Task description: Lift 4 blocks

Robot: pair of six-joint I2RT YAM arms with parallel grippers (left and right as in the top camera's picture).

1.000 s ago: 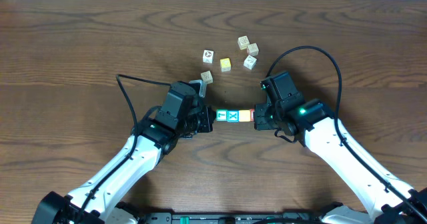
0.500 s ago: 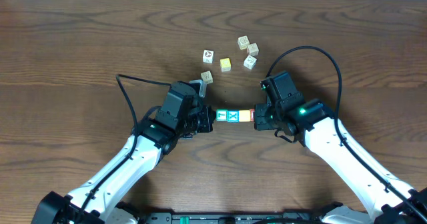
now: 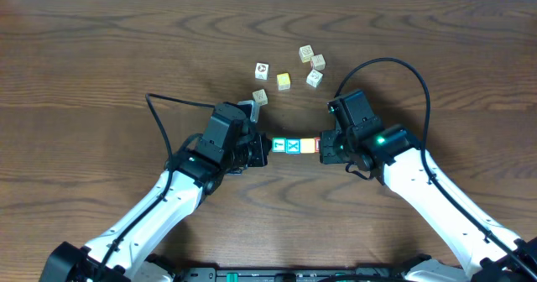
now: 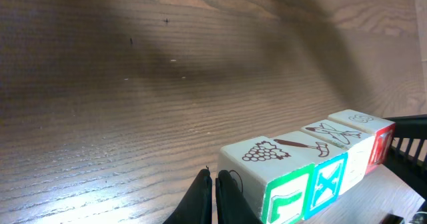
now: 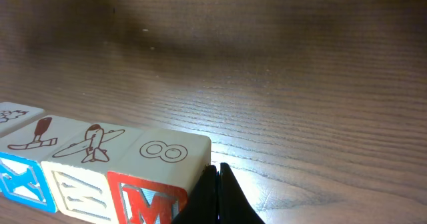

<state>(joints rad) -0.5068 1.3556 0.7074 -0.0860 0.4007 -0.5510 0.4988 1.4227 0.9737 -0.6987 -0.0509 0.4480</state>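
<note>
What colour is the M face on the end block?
Red; the end block shows it best in the right wrist view.

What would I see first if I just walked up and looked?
A row of four letter blocks is squeezed end to end between two robot arms, mid-table. The shut left tool sits against the green end, and the shut right tool against the red M end. Behind them, loose pale cubes lie scattered on the wooden table.

even overhead light, soft shadows
</note>
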